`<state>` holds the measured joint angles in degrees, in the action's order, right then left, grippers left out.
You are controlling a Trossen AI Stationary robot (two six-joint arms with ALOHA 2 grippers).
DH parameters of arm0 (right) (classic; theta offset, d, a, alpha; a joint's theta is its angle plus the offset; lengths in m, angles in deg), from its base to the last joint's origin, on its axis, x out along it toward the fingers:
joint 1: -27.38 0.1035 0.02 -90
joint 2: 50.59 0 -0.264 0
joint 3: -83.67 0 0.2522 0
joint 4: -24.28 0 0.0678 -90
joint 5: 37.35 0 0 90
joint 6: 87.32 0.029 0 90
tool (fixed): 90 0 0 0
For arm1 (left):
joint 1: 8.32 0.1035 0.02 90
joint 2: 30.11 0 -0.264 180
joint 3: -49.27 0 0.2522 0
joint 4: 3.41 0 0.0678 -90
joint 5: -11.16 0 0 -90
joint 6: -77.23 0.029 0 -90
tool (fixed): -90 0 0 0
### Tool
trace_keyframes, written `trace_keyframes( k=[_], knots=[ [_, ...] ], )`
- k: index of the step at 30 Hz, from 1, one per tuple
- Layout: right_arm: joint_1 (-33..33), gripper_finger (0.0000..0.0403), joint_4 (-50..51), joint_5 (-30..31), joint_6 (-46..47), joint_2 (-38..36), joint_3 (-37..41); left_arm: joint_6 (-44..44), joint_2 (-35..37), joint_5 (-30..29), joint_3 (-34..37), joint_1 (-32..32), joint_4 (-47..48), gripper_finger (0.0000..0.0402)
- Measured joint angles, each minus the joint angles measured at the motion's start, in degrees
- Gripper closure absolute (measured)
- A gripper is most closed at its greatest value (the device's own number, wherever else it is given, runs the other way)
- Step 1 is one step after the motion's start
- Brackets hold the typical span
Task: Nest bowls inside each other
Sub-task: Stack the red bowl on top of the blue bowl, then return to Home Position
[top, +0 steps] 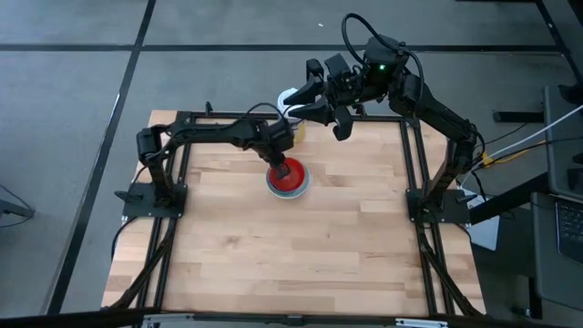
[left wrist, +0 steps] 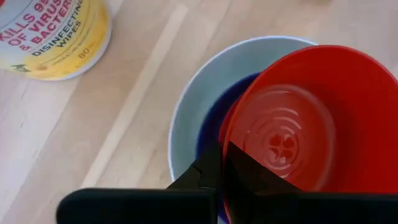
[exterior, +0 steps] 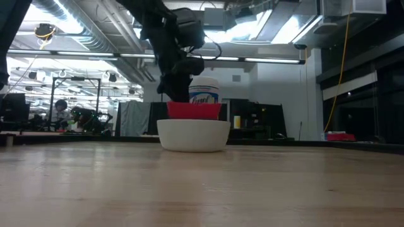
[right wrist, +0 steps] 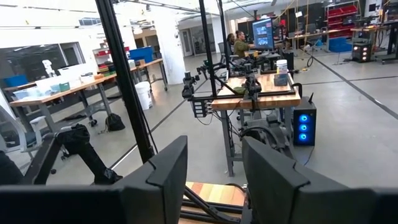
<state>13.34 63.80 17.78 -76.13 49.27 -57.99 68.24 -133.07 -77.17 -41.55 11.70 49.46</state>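
Note:
A red bowl [left wrist: 298,124] hangs in the mouth of a white bowl [left wrist: 186,106], with a dark blue bowl [left wrist: 217,112] showing inside the white one beneath it. The white bowl [exterior: 192,135] stands on the table top near its middle, toward the far side. My left gripper [top: 278,164] is shut on the red bowl [top: 290,175]. In the low view the red bowl's [exterior: 194,110] underside is hidden inside the white bowl. My right gripper [right wrist: 214,155] is held high above the table's far edge, open, with nothing between its fingers. My left gripper pinches the red bowl's rim [left wrist: 225,134] on the side toward the arm, one finger inside the bowl and one outside. The fingers [left wrist: 199,171] come slanting down from above. The bowl stays about level, its lower part sunk in the white bowl; whether it rests there I cannot tell.
A tall canister with a white lid and a yellow label [left wrist: 56,34] stands just beyond the bowls at the far edge [exterior: 203,91]. A black frame [top: 182,182] runs along the table's left, right and far sides. Bare wood lies toward the near edge [top: 291,264].

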Motion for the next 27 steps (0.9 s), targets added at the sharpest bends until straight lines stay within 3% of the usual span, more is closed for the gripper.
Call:
trace_keyframes(
  k=[13, 19, 27],
  knots=[
    [0.0, 0.0259, 0.0, 0.0, 0.1, 0.0, 0.0, -0.9, 0.0, 3.0, 4.5, 0.2, -6.1, 0.0389],
    [0.0, 0.0248, 0.0, 0.0, 0.1, 0.0, 0.0, 0.2, 0.0, 7.2, 3.3, 0.9, -9.0, 0.0326],
    [0.0, 0.0225, 0.0, 0.0, -0.1, 0.0, 0.0, 0.8, 0.0, 6.0, 1.0, 1.1, -7.0, 0.0246]
  ],
)
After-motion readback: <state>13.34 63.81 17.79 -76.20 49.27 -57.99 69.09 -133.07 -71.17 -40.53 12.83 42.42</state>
